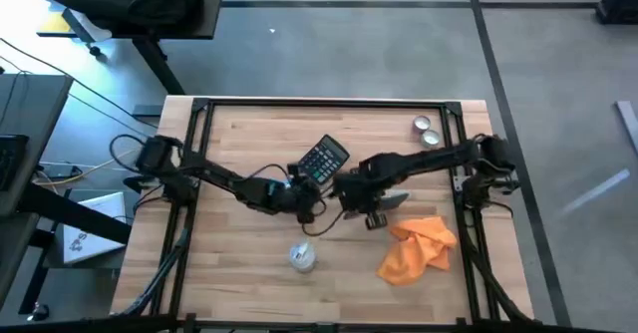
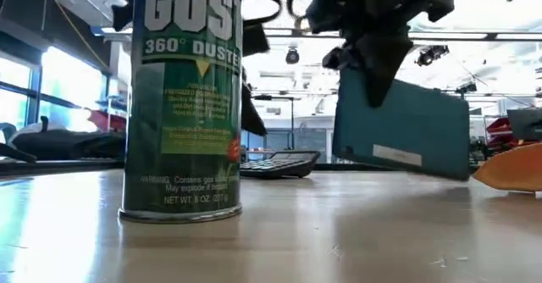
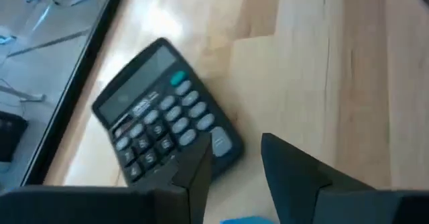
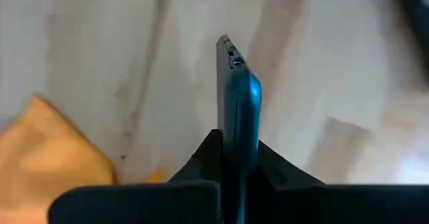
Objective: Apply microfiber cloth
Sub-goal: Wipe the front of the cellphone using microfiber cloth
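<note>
From above, the microfiber cloth [image 1: 419, 247] lies crumpled on the wooden table [image 1: 239, 273], off toward the 4 o'clock part of it, and sits at about 4 o'clock from the right gripper [image 1: 375, 213], close by but not touching. That gripper hangs near the table's middle with a flat blue-grey slab [image 1: 389, 201] between its fingers. The left gripper [image 1: 311, 209] lies just at 9 o'clock of it, below the black calculator [image 1: 324, 160]; a duster can [image 1: 302, 257] stands at 6 o'clock from it, and two small round tins [image 1: 428, 131] rest toward 1 o'clock. At table level, the can [image 2: 181, 105] fills the near ground, the calculator [image 2: 278, 163] lies behind, the teal slab [image 2: 401, 130] hangs tilted clear of the wood, and an orange edge of cloth [image 2: 513, 169] shows at 3 o'clock. The left wrist camera shows its fingers [image 3: 295, 174] spread apart, holding nothing, with the calculator [image 3: 161, 117] just ahead. The right wrist camera shows its fingers [image 4: 201, 158] clamped on the slab's thin edge [image 4: 236, 110], cloth [image 4: 47, 150] lying beside on the wood.
</note>
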